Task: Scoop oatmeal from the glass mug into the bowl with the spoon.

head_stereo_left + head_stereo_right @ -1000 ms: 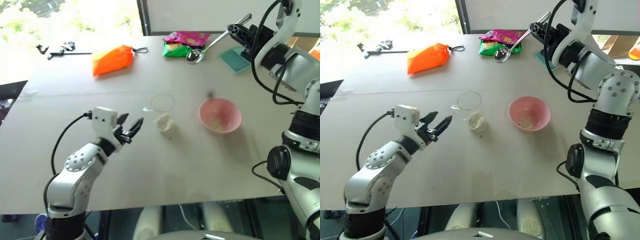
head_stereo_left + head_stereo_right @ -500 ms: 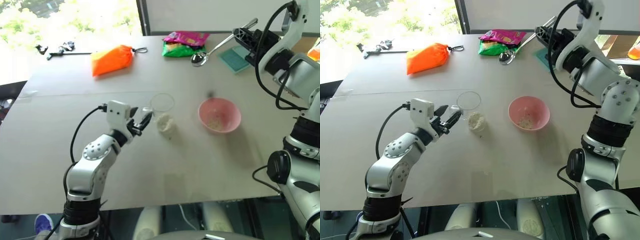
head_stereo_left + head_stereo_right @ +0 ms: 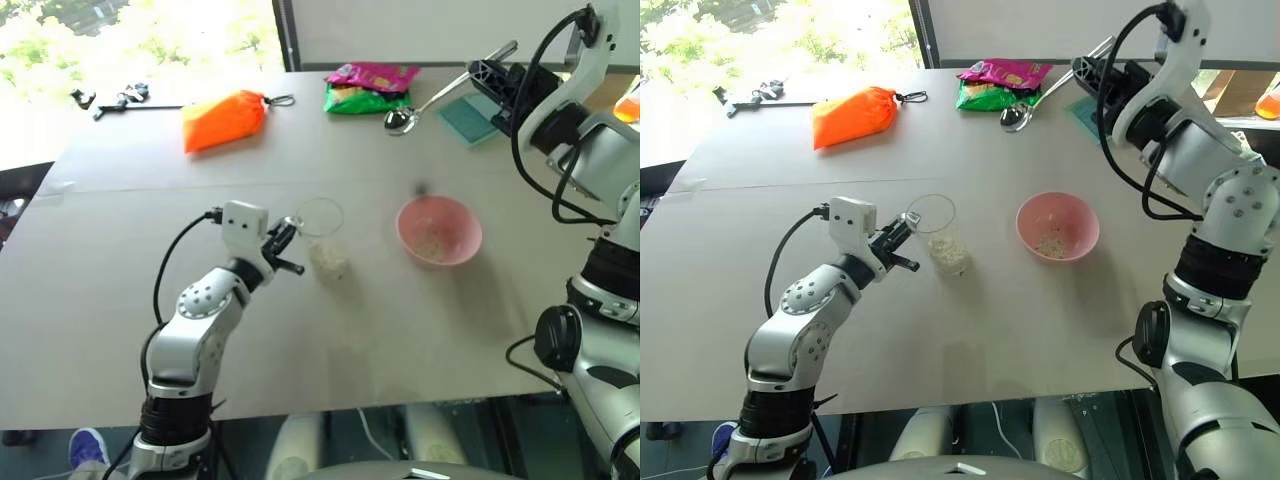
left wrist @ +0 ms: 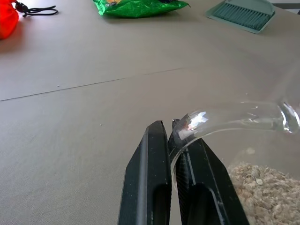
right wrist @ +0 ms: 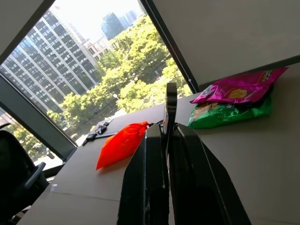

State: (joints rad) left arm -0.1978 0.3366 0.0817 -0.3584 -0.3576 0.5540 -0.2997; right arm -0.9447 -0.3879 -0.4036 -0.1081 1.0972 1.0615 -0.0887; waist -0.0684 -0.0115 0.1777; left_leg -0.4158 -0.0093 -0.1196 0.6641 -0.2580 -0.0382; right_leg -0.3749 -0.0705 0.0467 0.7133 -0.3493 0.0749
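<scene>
The glass mug (image 3: 322, 222) stands at mid-table with pale oatmeal (image 3: 329, 261) in its bottom. My left gripper (image 3: 288, 232) is shut on the mug's thin clear handle (image 4: 225, 117), and its black fingers (image 4: 150, 164) pinch the handle from both sides, with the oatmeal (image 4: 265, 194) just beyond. The pink bowl (image 3: 408, 228), to the right of the mug, holds a few oat flakes. Raised over the table's back right, my right gripper (image 3: 492, 70) is shut on the silver spoon (image 3: 400, 119), whose handle (image 5: 170, 105) sticks up between its fingers.
An orange pouch (image 3: 225, 118) lies at the back left, with small black items (image 3: 115, 98) beyond it. Green and pink snack packets (image 3: 368, 87) and a teal dustpan (image 3: 468, 118) lie at the back right. The table's front edge runs close below the left arm.
My left gripper has moved right to the mug's handle and shut on it, and the mug has shifted a little. The right arm and the spoon have shifted slightly to the right and toward the front.
</scene>
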